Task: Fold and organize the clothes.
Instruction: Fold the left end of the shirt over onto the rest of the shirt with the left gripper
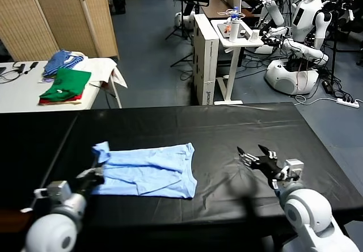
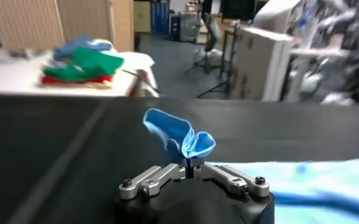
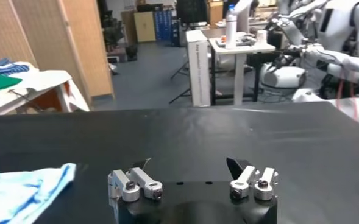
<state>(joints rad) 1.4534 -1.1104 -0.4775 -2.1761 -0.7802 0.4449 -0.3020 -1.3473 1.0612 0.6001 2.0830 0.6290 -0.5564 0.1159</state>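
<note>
The clothes are one light sky-blue T-shirt (image 1: 150, 169), lying partly folded on the black table (image 1: 215, 127) left of centre. My left gripper (image 1: 97, 175) is shut on the T-shirt's left edge near a sleeve. In the left wrist view the pinched blue cloth (image 2: 179, 137) stands up in a fold just beyond my left gripper (image 2: 189, 165), with more T-shirt spread flat beside it. My right gripper (image 1: 253, 152) hovers open over bare table to the right of the T-shirt, holding nothing. In the right wrist view the right gripper (image 3: 188, 165) is wide open and the T-shirt's edge (image 3: 27, 189) lies off to one side.
A white side table (image 1: 34, 90) at the back left carries folded green and red garments (image 1: 65, 87) and a blue-and-white striped bundle (image 1: 62, 61). Beyond the black table stand a white cart (image 1: 229, 36), other robots (image 1: 300, 30) and a folding screen (image 1: 62, 13).
</note>
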